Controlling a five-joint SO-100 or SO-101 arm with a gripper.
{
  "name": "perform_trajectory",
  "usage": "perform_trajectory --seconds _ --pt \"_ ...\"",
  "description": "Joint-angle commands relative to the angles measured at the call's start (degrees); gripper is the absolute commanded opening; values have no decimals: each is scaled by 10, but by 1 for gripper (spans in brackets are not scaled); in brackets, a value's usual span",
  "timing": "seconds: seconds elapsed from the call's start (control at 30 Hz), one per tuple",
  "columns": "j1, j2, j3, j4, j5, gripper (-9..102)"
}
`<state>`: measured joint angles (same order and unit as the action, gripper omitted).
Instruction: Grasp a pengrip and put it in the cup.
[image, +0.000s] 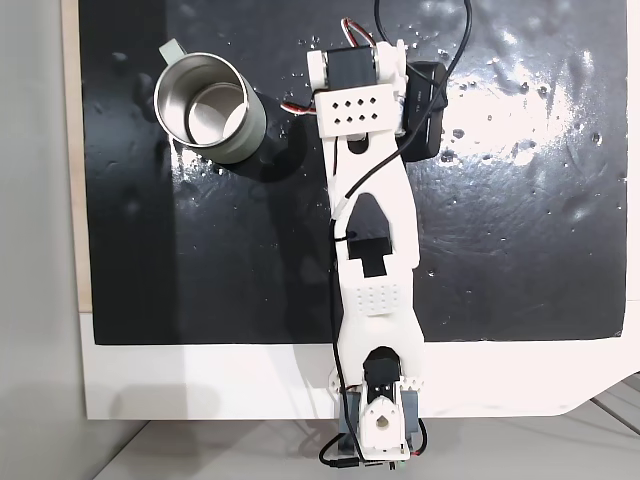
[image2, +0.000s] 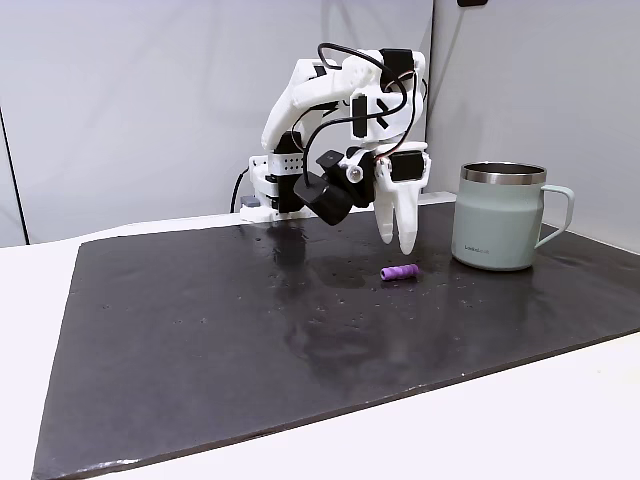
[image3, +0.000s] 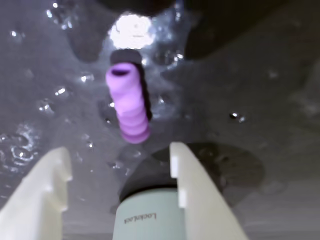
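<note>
White robot arm (image2: 330, 110) bent over, with the white 2-finger gripper (image2: 397, 240) pointing straight down, hanging just above the mat and not touching the tiny purple ribbed pengrip (image2: 398, 272). Jaws spread apart in the wrist view, holding nothing. 1 pengrip, lying flat on the black mat (image2: 250, 330), just left of the 1 pale grey-green metal cup (image2: 497, 218) in a fixed view. Lots of bare mat in front of the cup.

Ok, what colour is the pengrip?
Purple, with a ribbed surface. The pengrip shows best in the wrist view, lying on the black mat.
</note>
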<state>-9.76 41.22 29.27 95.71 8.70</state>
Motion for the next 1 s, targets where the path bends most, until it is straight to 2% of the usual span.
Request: perform_trajectory --seconds 0.0,0.33,0.47,0.6,0.73,0.97 --pt "-1 -17 -56 10 -10 20" --pt "-4 -112 -97 10 -22 18" --pt "1 -133 -105 10 -25 4" --pt "8 -127 -101 11 -28 0" --pt "21 -47 -50 11 -28 0" --pt "27 198 83 11 -36 0"
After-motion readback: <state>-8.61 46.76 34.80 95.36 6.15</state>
